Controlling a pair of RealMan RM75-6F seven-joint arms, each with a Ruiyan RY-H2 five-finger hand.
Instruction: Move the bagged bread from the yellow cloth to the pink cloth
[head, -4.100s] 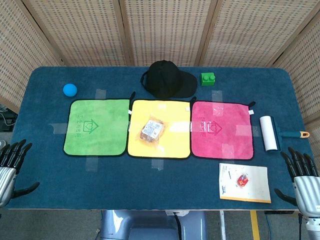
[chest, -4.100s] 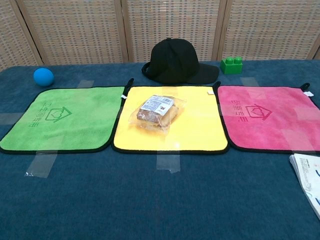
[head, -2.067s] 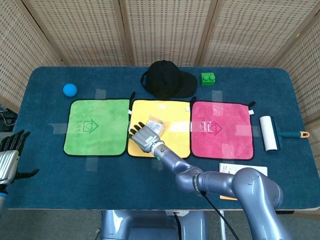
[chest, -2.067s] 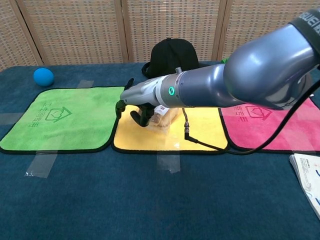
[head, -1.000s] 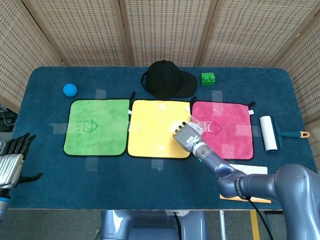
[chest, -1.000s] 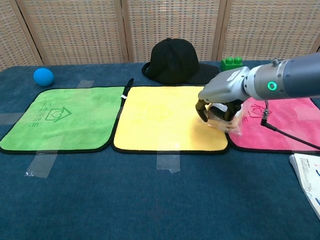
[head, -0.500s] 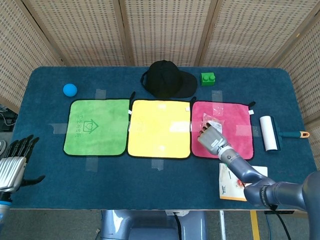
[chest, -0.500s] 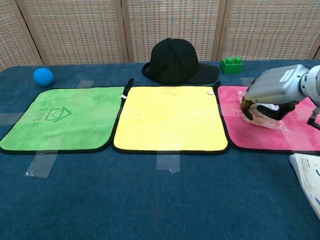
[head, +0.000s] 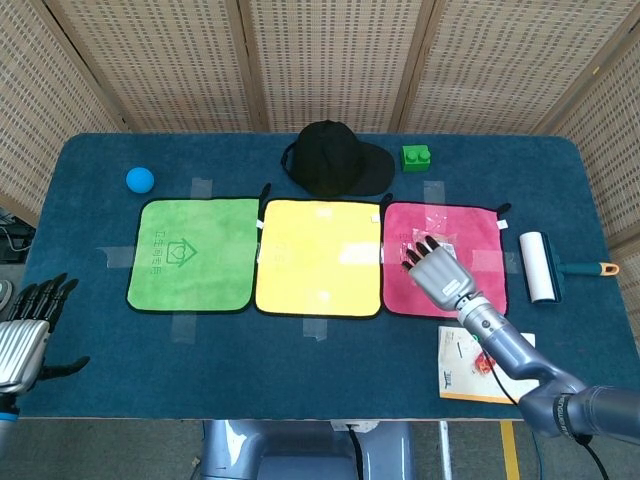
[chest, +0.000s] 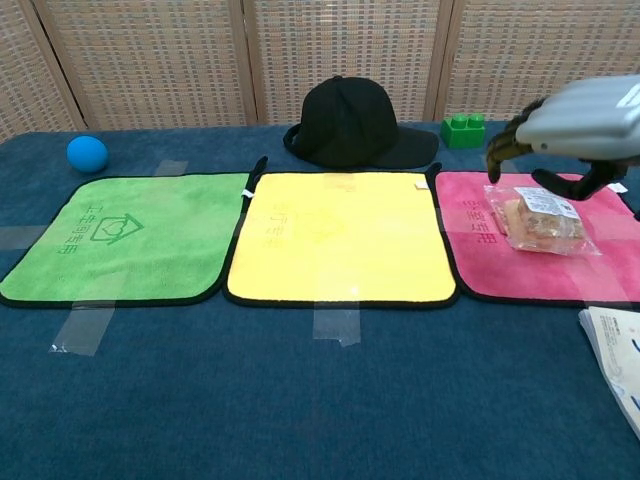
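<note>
Pink cloth (chest: 530, 262) lay at the right end of a row of three on the blue-covered desk (head: 300, 370), and the bagged bread (chest: 540, 219) rested flat on it, near its middle, with the printed label facing up; the yellow cloth (head: 320, 257) beside it lay bare in the middle of the row, and a green cloth (head: 192, 254) sat at the left end; strips of clear tape held the cloth edges down. The right hand (chest: 575, 128) hung just above the bag in the chest view, its fingers (chest: 505, 140) spread apart and pointing down, holding nothing and clear of the bag; from the head view the same right hand (head: 441, 268) covered most of the bread, so only a corner of the wrapper showed there. The left hand (head: 25, 335) waited at the near left corner, over the desk's edge, fingers spread and apart, holding nothing. A black cap (head: 333, 159) sat behind the yellow cloth, its brim touching the cloth's far edge as seen from the chest view; a green block (head: 416, 157) stood just to its right; a blue ball (head: 140, 180) lay well apart near the far left; a lint roller (head: 545, 266) lay to the right of the pink cloth, and a printed booklet (head: 490, 366) lay near the front edge below that cloth.
</note>
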